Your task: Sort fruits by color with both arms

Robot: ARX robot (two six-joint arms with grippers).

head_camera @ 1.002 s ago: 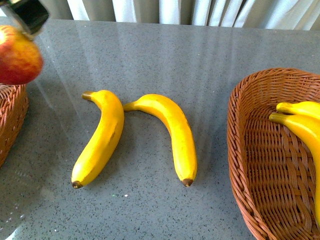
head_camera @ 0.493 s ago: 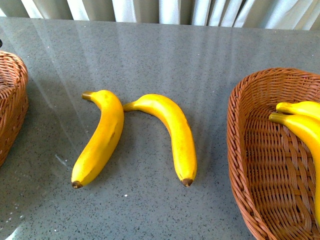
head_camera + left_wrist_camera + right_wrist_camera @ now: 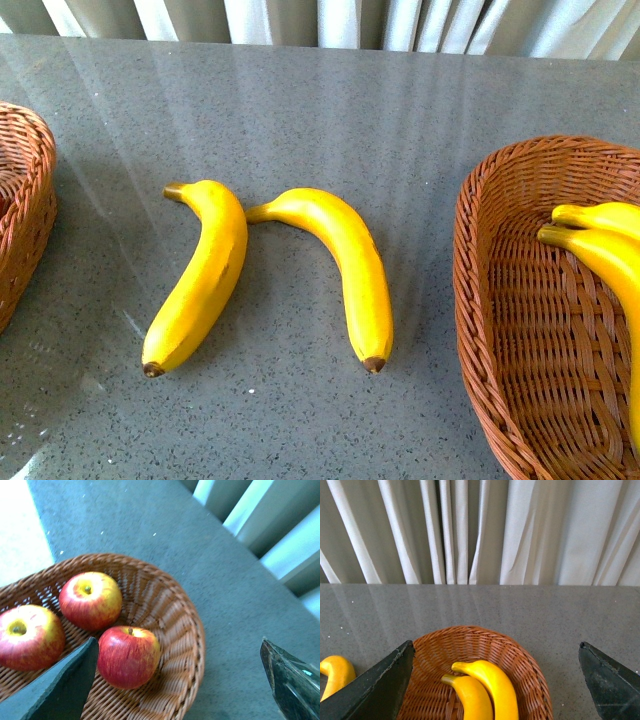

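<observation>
Neither arm shows in the front view. At centre frame two loose fruits lie on the grey table. The left banana and the right banana have their stem ends almost meeting, and their brown tips splay toward the lower edge. At the right edge sits the banana basket. It holds the upper basketed banana and the lower basketed banana, side by side and cut off by the frame. At the left edge only a slice of the apple basket shows.

The left gripper hangs over the apple basket, tipped steeply down toward it. Its jaws stand wide apart with nothing between them. One finger lies over the basket's inside, just beside the reddest apple; whether they touch is hard to say. The yellow-cheeked apple and the third apple rest close by, stems up.

The right gripper is held nearer level, facing the curtain. It is spread wide and empty, above the banana basket with its two bananas.
</observation>
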